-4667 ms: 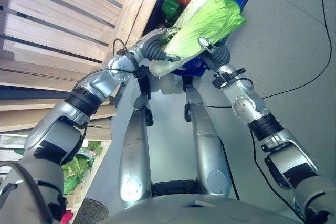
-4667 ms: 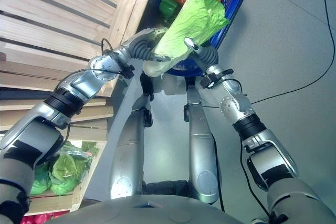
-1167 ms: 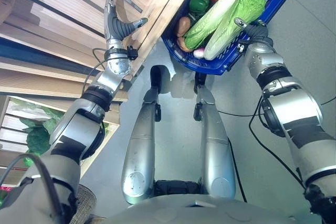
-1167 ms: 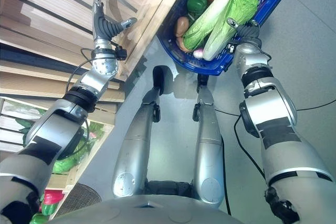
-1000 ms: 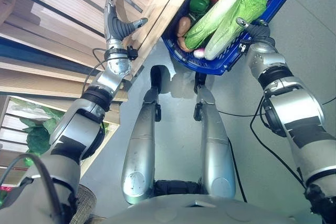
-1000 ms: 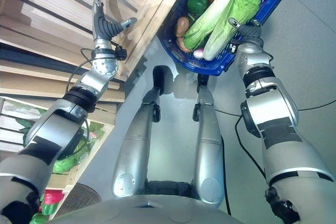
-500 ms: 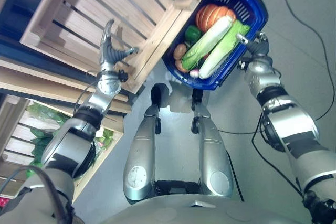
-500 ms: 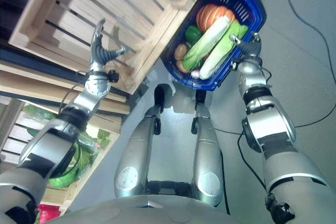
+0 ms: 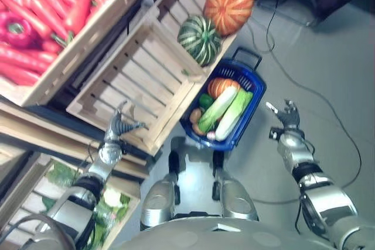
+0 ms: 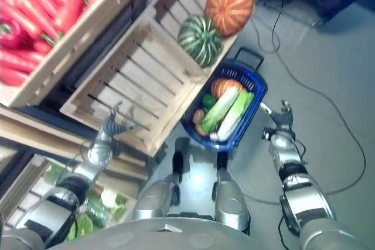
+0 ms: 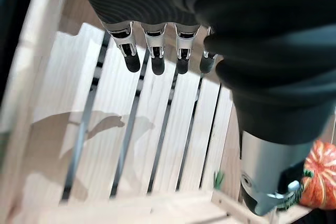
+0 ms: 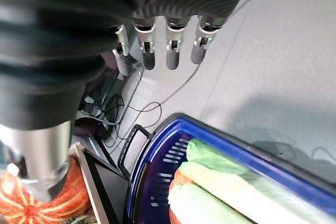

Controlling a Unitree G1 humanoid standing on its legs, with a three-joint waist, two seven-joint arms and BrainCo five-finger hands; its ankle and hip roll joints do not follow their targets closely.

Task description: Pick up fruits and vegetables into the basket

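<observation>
Looking down from the head camera, you have the blue plastic basket on the grey floor, just right of the wooden slatted crate. It already holds an orange pumpkin, two long pale-green cabbages lying side by side, a green pepper and small items at its near end.

Your left hand is up at the crate's near left wall, fingers relaxed and straight, thumb out, holding nothing. Your right hand sits over bare floor just right of the basket, fingers spread, also empty. The right wrist view confirms straight fingers with the basket rim past them.

Remaining pickable items in the next compartment are the dark green striped squash and, beyond it, the orange ribbed pumpkin, both just past the crate's far right corner, directly beyond the basket. From the left hand they lie far and to the right, across the full length of the slatted floor. From the right hand they lie far and to the left, past the basket.

My judgement: the squash is the closer target, both hands are well apart from it, the left has the clearer line along the crate. Both pieces are round, so no long axis to align with.
</observation>
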